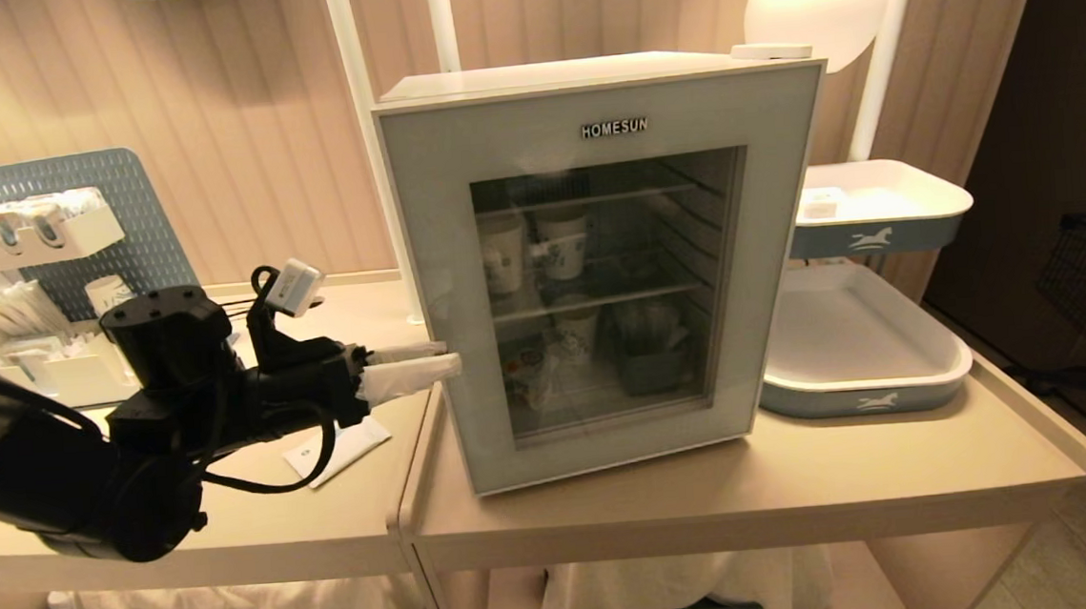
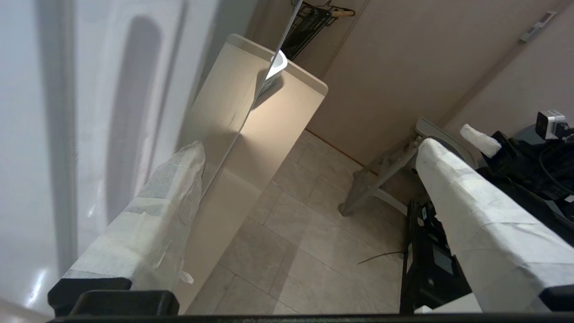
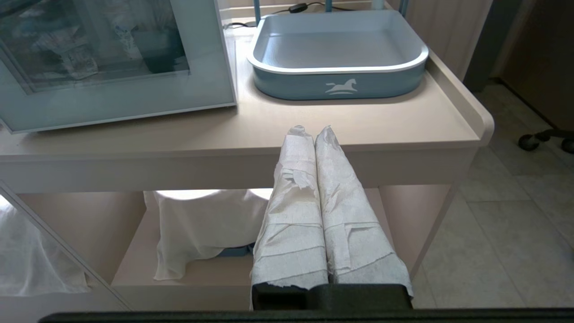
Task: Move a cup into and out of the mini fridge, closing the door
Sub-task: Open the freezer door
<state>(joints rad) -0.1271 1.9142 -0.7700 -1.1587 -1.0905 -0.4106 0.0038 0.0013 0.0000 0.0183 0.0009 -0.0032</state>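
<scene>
**Head view: left gripper reaching for the shut door's left edge**

Head view is showing the left gripper (image 1: 413, 363) coming in level from the left, its paper-wrapped fingers (image 1: 407, 377) spread wide and empty, their tips just at the left edge of the door (image 1: 425, 255). The left wrist view is agreeing: one finger (image 2: 152, 224) is lying along the white side wall of the mini fridge (image 2: 58, 134), while the other finger (image 2: 484, 215) is standing well apart in open air, so the door's edge is sitting between them.

The door is lying flat against the fridge front, so the step in hand looks like opening it. The next move is probably calling for the tips to hook behind that left edge and swing the panel out toward the robot; the hinge seems to be on the right, though it cannot be seen.

Moving rightward, the glass window is showing wire shelves with blue-patterned paper cups on the upper ones. The cup (image 1: 530, 370) appears to be the small pot on the bottom shelf, left of a dark box, standing upright with its long axis vertical and lid facing up; the glass is making its detail hard to read.

Further right, the right gripper (image 3: 317, 134) is parked level in front of the table's (image 3: 358, 134) front edge, fingers pressed together on nothing.
</scene>
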